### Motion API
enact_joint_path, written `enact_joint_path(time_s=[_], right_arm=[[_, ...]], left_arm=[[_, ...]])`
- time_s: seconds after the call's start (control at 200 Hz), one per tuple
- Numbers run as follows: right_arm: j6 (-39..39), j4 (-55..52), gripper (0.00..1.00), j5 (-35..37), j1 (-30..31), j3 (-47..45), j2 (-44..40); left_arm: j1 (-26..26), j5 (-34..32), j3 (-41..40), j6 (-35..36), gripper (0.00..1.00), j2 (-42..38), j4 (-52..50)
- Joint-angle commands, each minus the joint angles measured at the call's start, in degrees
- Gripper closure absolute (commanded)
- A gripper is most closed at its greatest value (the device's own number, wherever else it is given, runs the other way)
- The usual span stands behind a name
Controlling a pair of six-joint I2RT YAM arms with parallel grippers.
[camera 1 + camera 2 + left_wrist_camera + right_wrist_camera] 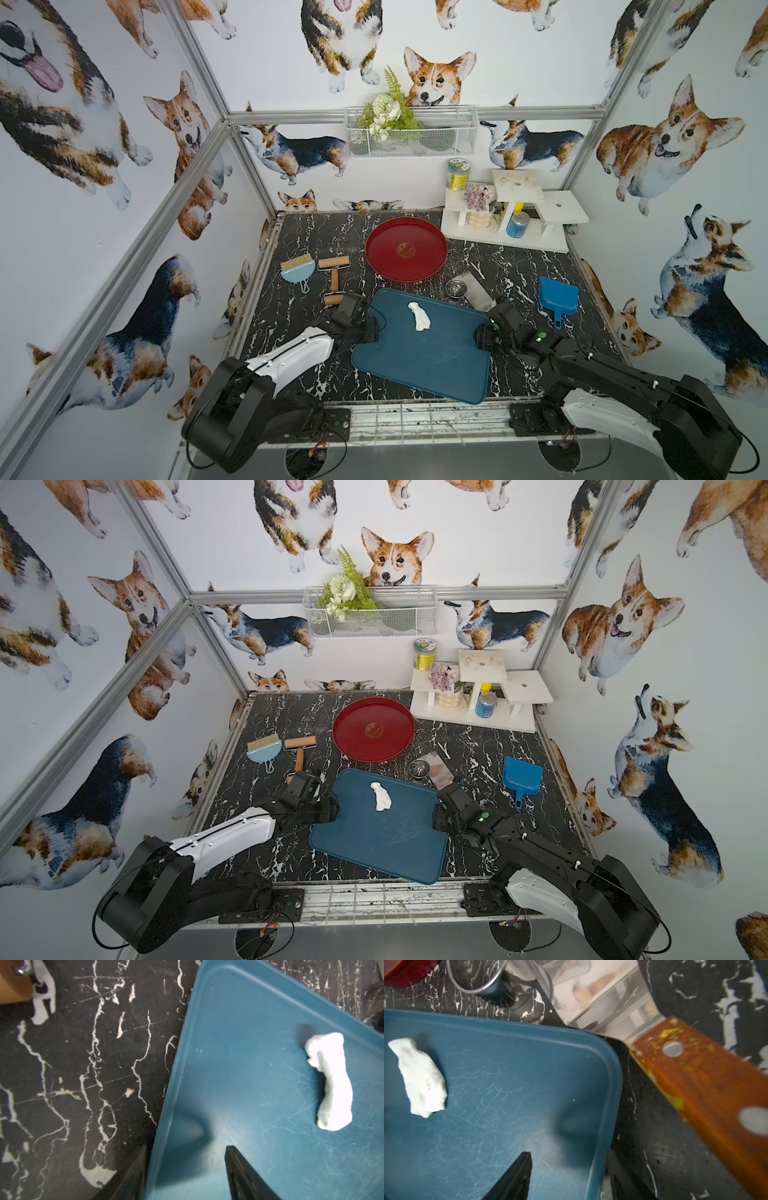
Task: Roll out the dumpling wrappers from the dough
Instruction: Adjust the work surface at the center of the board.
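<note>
Our left claw (186, 1153) stands spread, astride the left rim of the blue tray (415, 365), and we see nothing pinched in it. The wooden roller (333, 279) lies beyond it on the table (299, 232). The dough (419, 316) sits mid-tray, towards the far edge. It looks like a soft, light, probably tacky lump that dents easily, so we'd press on its middle rather than pinch it. Our right claw (569, 1159) stands spread astride the right rim. We see no dumpling wrappers yet.

A robotics lab cell: aluminium frame (540, 113), corgi-print walls (257, 66), marble-look worktop (519, 266), two robot arms (291, 353) mounted at its front.
</note>
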Motion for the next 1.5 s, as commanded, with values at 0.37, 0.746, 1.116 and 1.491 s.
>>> enact_joint_path(time_s=[0.37,0.746,1.116,1.491], right_arm=[[-0.75,-0.93,0.45,2.34,-0.43,0.08,0.96],[-2.36,5.03,0.61,1.73,-0.72,1.77,5.45],[-8.43,14.21,0.7,-3.6,-7.09,5.19,14.1],[-11.81,14.25,0.57,-2.92,-8.14,10.4,19.58]], left_arm=[[-0.46,0.81,-0.61,-0.19,0.47,1.44,2.59],[-0.57,0.1,-1.13,-0.57,0.57,1.2,3.03],[-0.57,-0.81,-1.31,-1.57,0.61,1.04,3.43],[-0.57,-1.69,-3.77,-3.58,0.41,-5.24,1.17]])
